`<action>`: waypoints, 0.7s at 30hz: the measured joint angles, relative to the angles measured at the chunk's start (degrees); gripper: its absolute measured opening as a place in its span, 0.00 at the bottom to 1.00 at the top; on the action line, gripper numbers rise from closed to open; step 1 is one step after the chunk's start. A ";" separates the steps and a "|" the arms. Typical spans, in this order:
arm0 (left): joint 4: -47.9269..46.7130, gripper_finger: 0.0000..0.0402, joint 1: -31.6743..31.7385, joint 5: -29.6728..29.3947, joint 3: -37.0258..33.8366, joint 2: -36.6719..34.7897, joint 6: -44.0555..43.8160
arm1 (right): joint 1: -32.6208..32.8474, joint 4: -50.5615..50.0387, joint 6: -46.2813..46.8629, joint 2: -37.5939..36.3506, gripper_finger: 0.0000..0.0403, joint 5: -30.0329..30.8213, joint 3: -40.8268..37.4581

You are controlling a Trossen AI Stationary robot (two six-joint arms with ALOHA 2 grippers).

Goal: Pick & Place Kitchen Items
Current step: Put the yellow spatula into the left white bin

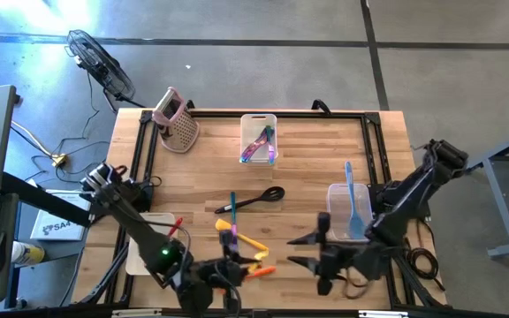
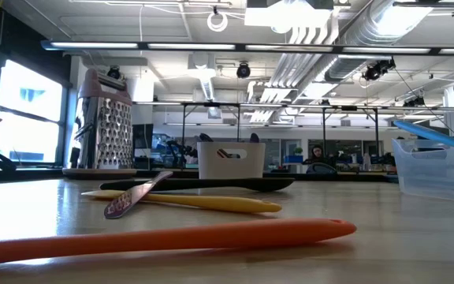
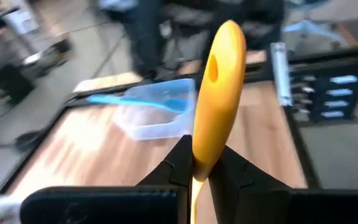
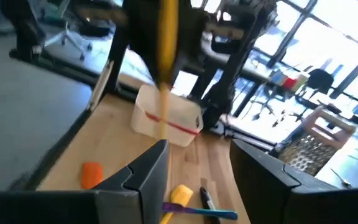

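A: Left pincer (image 3: 197,177)? 
B: Pinching one smooth yellow spatula (image 3: 215,93), raised over the wooden tabletop (image 1: 307,177).

A: Right pincer (image 4: 197,165)? 
B: Spread, empty. One blue utensil (image 1: 353,201) lies, probably, inside the clear bin (image 1: 336,196).

The left end effector (image 3: 199,169) grips a yellow utensil (image 3: 217,93), clear bin (image 3: 157,112) beyond.

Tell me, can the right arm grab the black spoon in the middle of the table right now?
Probably yes. The right gripper is open and empty, and the black spoon lies on bare wood with just a teal-handled spatula across its handle. The clear bin sits off to one side, not in the way.
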 joint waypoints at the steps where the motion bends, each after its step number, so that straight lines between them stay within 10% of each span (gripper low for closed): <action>1: -1.64 0.05 -0.35 -1.39 0.02 -0.65 -2.27 | 0.94 -0.03 0.23 -0.57 0.41 1.39 0.00; 13: -45.95 0.05 -6.90 -5.32 0.07 -8.26 -50.16 | 5.56 -9.03 7.26 -1.01 0.40 7.23 0.02; 21: -65.70 0.05 -9.45 17.20 0.03 -9.61 -80.61 | 2.60 -21.25 21.52 -1.01 0.40 6.63 0.02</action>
